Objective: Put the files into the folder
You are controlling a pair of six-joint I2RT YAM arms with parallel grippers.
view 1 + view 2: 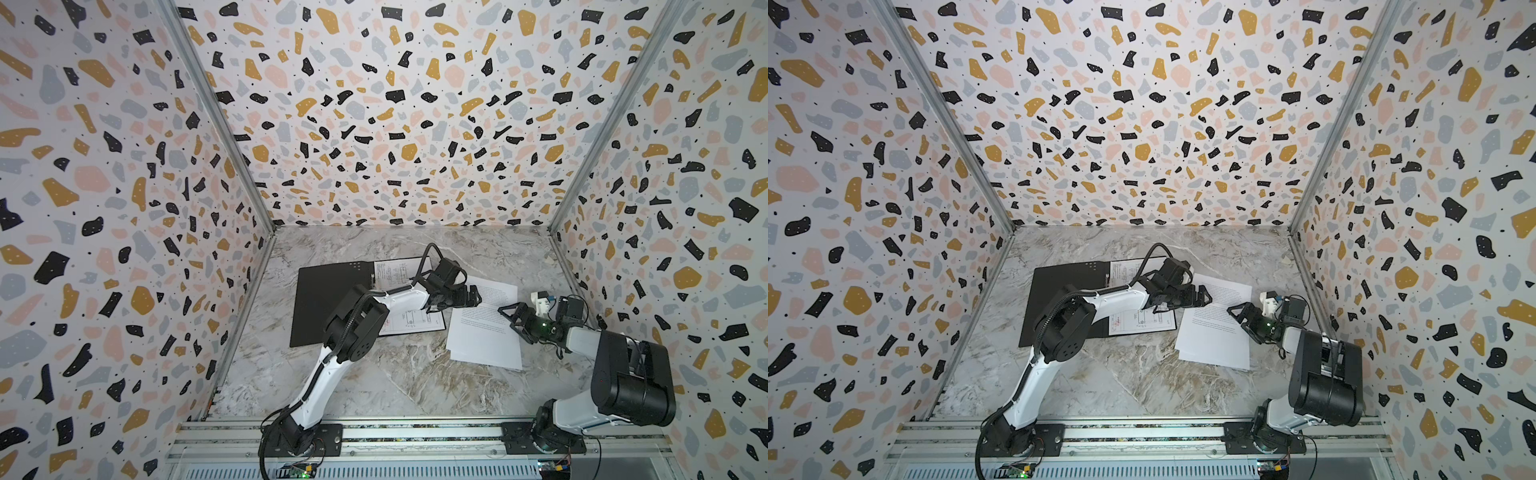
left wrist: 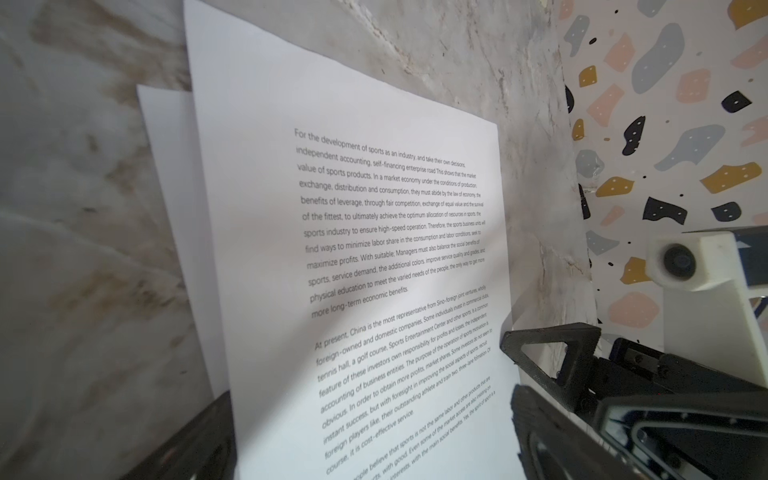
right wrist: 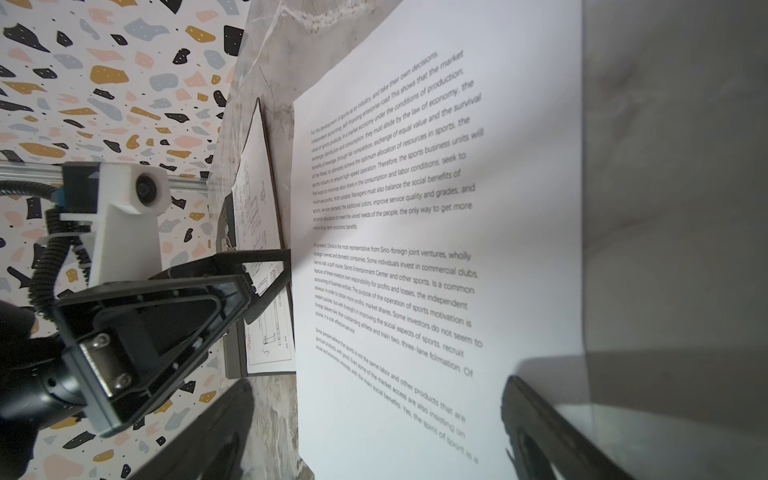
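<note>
Lying between the spread, empty left gripper (image 1: 473,296) and right gripper (image 1: 510,322), the printed text sheet (image 1: 482,340) points its long axis at the worktop's (image 1: 374,382) front edge; the folder (image 1: 328,299) lies toward the left edge.

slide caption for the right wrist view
Printed text sheet lies on the table beside the open folder holding the diagram sheet

Bare marble tabletop (image 1: 386,374) leaves free passage in front of the black-lined folder (image 1: 324,303) and the text sheet (image 1: 482,345), with another free strip along the back wall (image 1: 415,187). The left arm (image 1: 399,299) lies across the folder and its diagram sheet (image 1: 395,274), barring the way from above. Over the text sheet the left gripper (image 1: 473,297) and right gripper (image 1: 513,324), jaws spread wide, face each other across a narrow gap, hemmed by the right wall (image 1: 623,270).
</note>
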